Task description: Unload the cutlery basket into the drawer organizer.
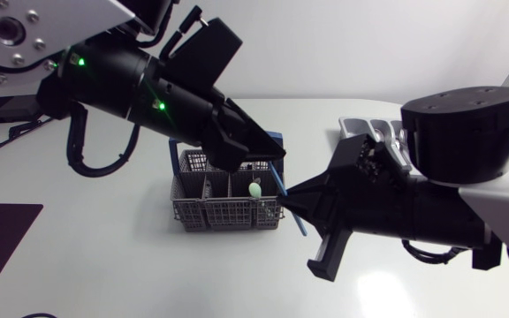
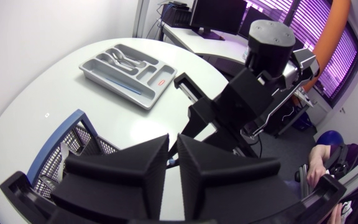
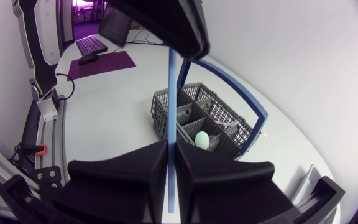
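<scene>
The basket (image 1: 228,208) was grey mesh with a blue handle (image 3: 261,124). The utensil (image 3: 172,106) in the matte black right gripper (image 3: 171,144) was blue. One piece (image 1: 254,189) inside the basket was pale green. The organizer (image 2: 114,87) was grey, the table (image 1: 104,256) white.

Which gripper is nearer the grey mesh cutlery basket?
Left. The left gripper hangs over the grey mesh cutlery basket; right gripper is beside it, shut on a thin blue utensil.

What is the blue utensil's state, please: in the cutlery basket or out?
Out: the right gripper holds the blue utensil, with the cutlery basket ahead.
</scene>
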Available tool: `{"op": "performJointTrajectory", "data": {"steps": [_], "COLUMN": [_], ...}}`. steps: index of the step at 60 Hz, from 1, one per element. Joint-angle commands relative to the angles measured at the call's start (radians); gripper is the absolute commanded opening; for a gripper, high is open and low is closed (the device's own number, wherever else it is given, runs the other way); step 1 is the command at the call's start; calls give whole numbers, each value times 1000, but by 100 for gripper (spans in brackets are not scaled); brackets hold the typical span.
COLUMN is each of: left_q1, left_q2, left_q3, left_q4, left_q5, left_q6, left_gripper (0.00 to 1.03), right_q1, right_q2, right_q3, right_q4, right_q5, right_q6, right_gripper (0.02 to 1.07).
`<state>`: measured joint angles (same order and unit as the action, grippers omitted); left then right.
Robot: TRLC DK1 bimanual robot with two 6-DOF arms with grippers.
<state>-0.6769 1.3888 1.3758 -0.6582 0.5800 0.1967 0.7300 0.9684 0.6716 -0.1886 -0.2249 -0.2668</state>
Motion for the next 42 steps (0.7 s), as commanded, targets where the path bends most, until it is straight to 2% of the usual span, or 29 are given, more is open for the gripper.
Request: {"op": "performJointTrajectory", "data": {"steps": [1, 6, 13, 22, 29, 40, 42], "left_q1": [13, 36, 86, 157, 185, 131, 119], "left_q2": [12, 10, 9, -1, -16, -65, -71], "left_q3": [63, 92, 121, 128, 86, -50, -77], "left_q4": [26, 60, 114, 138, 140, 160, 161], "left_q5": [17, 17, 4, -69, -132, -293, -324], "left_q6": [-43, -72, -112, -115, -94, -39, -34], "left_gripper": [43, 58, 66, 66, 65, 65, 62], "right_q1": [-12, -21, -66, -182, -343, -604, -653], "right_q2": [12, 3, -22, -66, -65, 49, 90], "right_q3": [-41, -56, -73, -89, -87, -47, -29], "right_q4": [-11, -25, -48, -86, -91, -46, -25], "right_q5": [-8, -10, -14, -34, -65, -113, -114], "right_q6": [-14, -17, -25, -46, -60, -68, -64], "right_gripper": [8, 8, 8, 9, 9, 9, 9]}}
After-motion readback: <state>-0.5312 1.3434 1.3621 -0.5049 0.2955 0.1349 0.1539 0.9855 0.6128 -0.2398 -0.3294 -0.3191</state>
